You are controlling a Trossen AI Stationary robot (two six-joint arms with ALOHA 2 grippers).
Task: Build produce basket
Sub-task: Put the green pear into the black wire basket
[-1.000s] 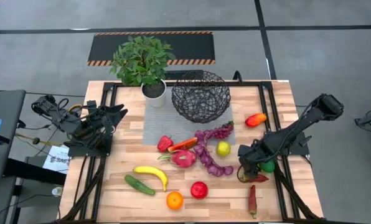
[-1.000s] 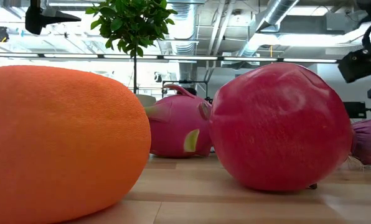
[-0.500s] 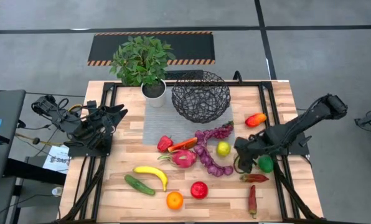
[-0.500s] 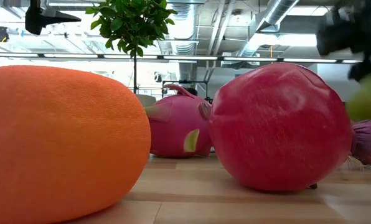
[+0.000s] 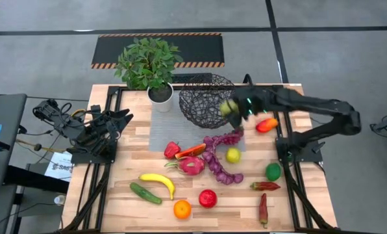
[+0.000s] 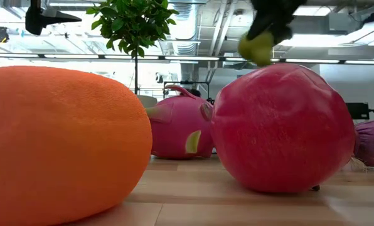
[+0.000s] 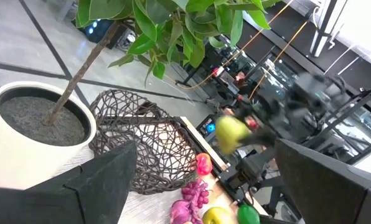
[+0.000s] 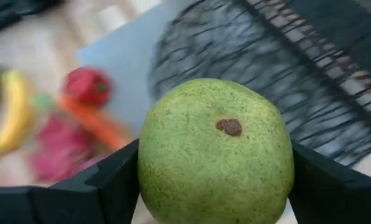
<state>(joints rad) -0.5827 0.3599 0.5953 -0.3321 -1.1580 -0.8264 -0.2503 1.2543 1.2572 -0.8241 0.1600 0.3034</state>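
My right gripper (image 5: 237,108) is shut on a yellow-green pear (image 5: 228,107), raised over the right rim of the black wire basket (image 5: 206,101). The pear fills the right wrist view (image 8: 216,155) and shows high up in the low view (image 6: 257,47) and the left wrist view (image 7: 231,132). The basket stands on a grey mat beside the potted plant (image 5: 148,65). The other produce lies on the table: grapes (image 5: 216,156), dragonfruit (image 5: 191,165), banana (image 5: 158,182), apple (image 5: 208,198), orange (image 5: 182,208). My left gripper (image 7: 204,180) is open and empty at the table's left edge. My right gripper pinches the pear between its two fingers, one on each side (image 8: 149,168). A brown spot at one end of the pear (image 8: 229,126) faces the wrist camera. The fingers reach in from the table's right. The pear is lifted clear of the table, by the basket's right rim.
A lime (image 5: 233,155), a green fruit (image 5: 273,171), two red chilies (image 5: 265,186), a red pepper (image 5: 172,149), a cucumber (image 5: 145,192) and an orange-red pepper (image 5: 267,125) lie around the table's middle and right. Black frame rails run along both sides.
My right gripper has risen from the table's near right, beside the green fruit, and swung toward the far edge and left to the basket's right rim. It has carried the pear with it, lifted clear of the table.
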